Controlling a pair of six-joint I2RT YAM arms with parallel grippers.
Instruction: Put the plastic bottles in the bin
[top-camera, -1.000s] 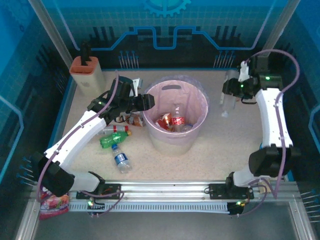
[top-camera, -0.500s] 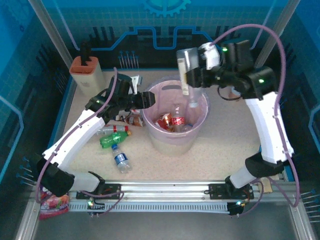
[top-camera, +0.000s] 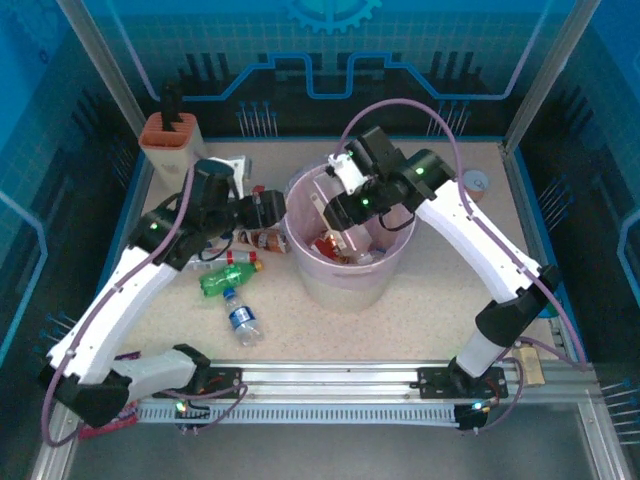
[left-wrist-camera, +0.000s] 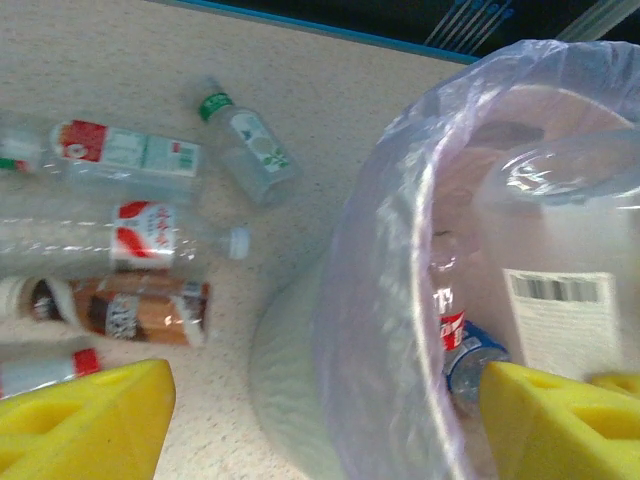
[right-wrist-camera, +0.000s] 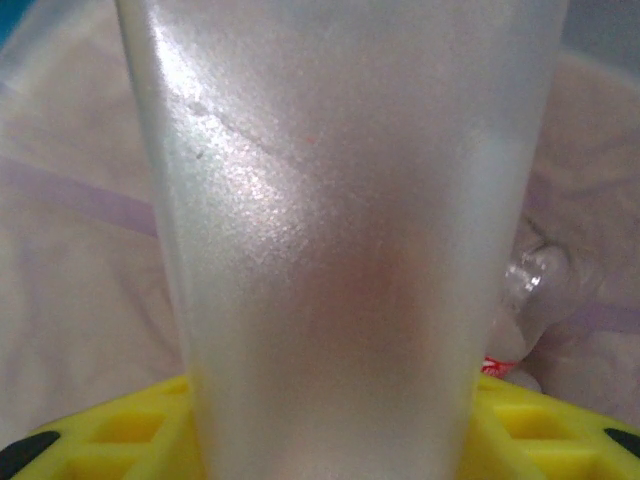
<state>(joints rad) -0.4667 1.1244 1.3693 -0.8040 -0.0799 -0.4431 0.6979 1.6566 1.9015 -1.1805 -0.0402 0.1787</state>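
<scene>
Nearest to the arm bases, a clear bottle with a blue label (top-camera: 242, 321) lies on the table (top-camera: 440, 300). Just behind it a green bottle (top-camera: 222, 283) lies on its side. A little farther, more bottles lie in a group at the left of the bin (top-camera: 345, 285); the left wrist view shows among them an amber bottle (left-wrist-camera: 125, 310) and a clear bottle with a red label (left-wrist-camera: 120, 235). The left gripper (top-camera: 268, 207) hangs just beside the bin's left rim, its yellow pads (left-wrist-camera: 85, 420) spread wide apart. The bin, lined with a pink bag, holds a red-labelled bottle and a blue-labelled one. Over its opening the right gripper (top-camera: 338, 213) is pressed on a frosted clear bottle (right-wrist-camera: 340, 250). At the far left stands a knife block (top-camera: 172, 148).
</scene>
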